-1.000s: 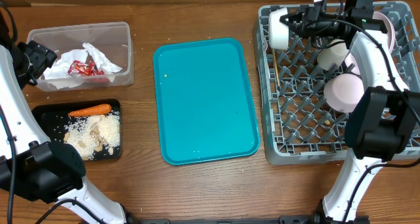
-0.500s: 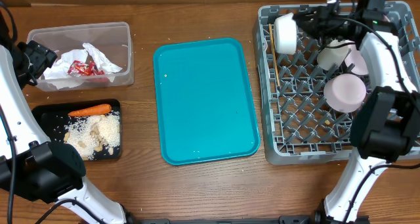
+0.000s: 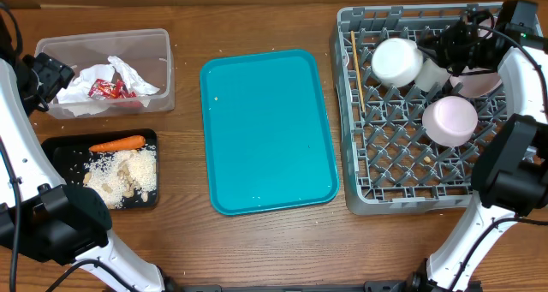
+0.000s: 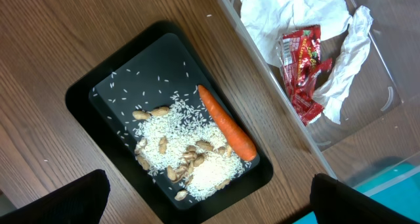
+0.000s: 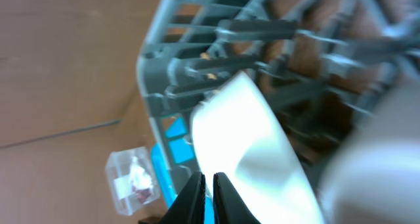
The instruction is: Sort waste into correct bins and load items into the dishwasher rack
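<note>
Carried inward from the dishwasher rack's (image 3: 360, 189) far-left corner over the last second, the small white bowl (image 3: 396, 61) is now over the pegs near the wooden stick (image 3: 357, 69). Its rim is pinched between the nearly closed fingers of the right gripper (image 5: 209, 183). The second bowl (image 3: 449, 121), cup (image 3: 433, 75) and plate (image 3: 484, 82) are racked. The carrot (image 4: 226, 122) and rice lie in the black tray (image 4: 85, 96), the wrapper (image 4: 303, 66) and napkins (image 4: 289, 14) in the clear tub (image 4: 380, 112). Only setting this bowl down seems left. The left gripper (image 4: 210, 201) is spread wide and empty.

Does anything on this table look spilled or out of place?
A small beige scrap lies on the grid floor of the grey rack, away from the food scraps in the black tray. The teal tray is clean and empty.
</note>
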Available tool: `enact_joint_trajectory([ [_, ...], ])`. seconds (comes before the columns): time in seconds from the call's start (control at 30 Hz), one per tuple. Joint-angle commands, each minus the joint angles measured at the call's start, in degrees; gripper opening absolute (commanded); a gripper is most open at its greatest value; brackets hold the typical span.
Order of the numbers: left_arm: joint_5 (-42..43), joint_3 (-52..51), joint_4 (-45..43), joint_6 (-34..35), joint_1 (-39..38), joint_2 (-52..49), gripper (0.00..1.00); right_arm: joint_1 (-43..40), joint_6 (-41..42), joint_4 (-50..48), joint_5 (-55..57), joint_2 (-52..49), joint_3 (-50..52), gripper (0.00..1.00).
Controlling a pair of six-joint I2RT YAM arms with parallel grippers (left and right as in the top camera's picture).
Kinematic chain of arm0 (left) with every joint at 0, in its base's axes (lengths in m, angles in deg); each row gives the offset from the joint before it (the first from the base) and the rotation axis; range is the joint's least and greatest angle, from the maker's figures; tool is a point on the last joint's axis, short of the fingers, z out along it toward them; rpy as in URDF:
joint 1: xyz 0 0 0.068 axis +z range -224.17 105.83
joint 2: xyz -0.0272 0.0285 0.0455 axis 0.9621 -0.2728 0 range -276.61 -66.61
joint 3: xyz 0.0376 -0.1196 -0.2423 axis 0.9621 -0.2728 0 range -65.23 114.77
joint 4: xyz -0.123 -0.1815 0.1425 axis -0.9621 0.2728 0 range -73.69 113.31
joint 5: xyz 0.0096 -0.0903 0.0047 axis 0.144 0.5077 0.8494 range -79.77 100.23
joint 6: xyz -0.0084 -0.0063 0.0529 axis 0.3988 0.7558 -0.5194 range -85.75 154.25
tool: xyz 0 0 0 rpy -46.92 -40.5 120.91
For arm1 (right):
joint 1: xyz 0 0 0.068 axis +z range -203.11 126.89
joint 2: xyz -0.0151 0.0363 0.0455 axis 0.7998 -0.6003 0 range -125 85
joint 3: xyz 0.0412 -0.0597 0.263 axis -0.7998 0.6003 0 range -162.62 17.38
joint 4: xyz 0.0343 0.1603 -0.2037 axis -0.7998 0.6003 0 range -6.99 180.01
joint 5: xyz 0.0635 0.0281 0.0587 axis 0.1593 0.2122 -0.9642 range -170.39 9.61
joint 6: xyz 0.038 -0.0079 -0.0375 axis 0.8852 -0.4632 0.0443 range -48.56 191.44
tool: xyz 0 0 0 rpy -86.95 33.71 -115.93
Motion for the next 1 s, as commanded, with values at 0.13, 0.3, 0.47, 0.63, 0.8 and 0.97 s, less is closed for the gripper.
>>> enact_joint_trajectory([
  [0.13, -0.9, 0.0, 0.0, -0.5, -0.4, -0.2, 1.0, 0.9, -6.0, 14.3, 22.9, 5.5, -14.9, 0.12],
  [0.3, -0.9, 0.0, 0.0, -0.5, -0.4, -0.2, 1.0, 6.4, -10.5, 20.5, 31.1, 7.1, -20.0, 0.17],
  [0.47, -0.9, 0.0, 0.0, -0.5, -0.4, -0.2, 1.0, 13.7, -10.7, 20.2, 38.6, 5.5, -18.3, 0.09],
  [0.63, -0.9, 0.0, 0.0, -0.5, -0.4, -0.2, 1.0, 20.7, -11.2, 20.5, 51.6, 2.1, -16.1, 0.08],
  [0.8, -0.9, 0.0, 0.0, -0.5, -0.4, -0.2, 1.0, 22.6, -8.6, 21.5, 60.5, -1.8, -16.1, 0.06],
  [0.97, -0.9, 0.0, 0.0, -0.5, -0.4, -0.2, 1.0, 20.5, -8.2, 22.3, 60.5, -3.9, -16.1, 0.06],
])
